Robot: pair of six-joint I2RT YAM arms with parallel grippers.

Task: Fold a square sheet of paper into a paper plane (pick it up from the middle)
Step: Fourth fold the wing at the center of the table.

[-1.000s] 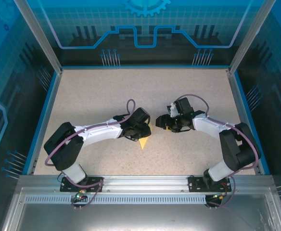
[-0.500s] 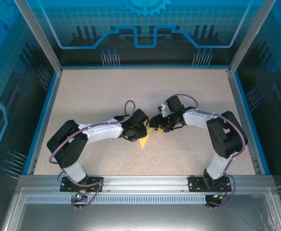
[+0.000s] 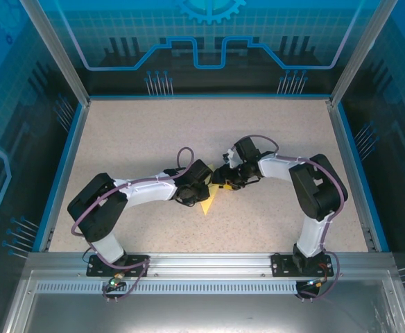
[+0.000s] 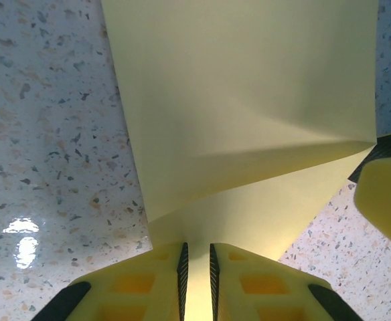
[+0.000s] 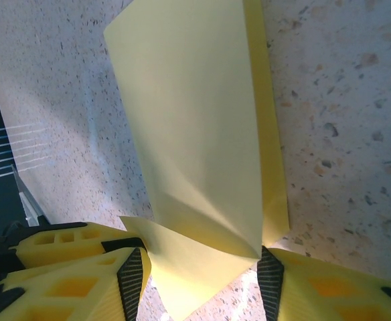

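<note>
The paper plane (image 3: 207, 203) is a small folded dart of pale yellow paper at the table's centre, its point toward the near edge. My left gripper (image 3: 201, 187) is shut on it: in the left wrist view the fingertips (image 4: 197, 249) pinch a narrow strip of the paper plane (image 4: 249, 100), whose layered flaps spread ahead. My right gripper (image 3: 222, 182) meets it from the right and stands open. In the right wrist view its jaws (image 5: 201, 264) straddle the paper plane (image 5: 195, 134) widely, and the right pad (image 5: 270, 271) sits at a folded corner.
The speckled tabletop (image 3: 188, 132) has a blue rim and transparent walls (image 3: 50, 83) around it. Both arms bend inward, their wrists close together at the centre. A yellow finger of the right gripper (image 4: 386, 200) shows at the left wrist view's right edge.
My right arm has swung left and folded inward, bringing its gripper up against the paper. The left gripper has shifted slightly and still holds the paper.
</note>
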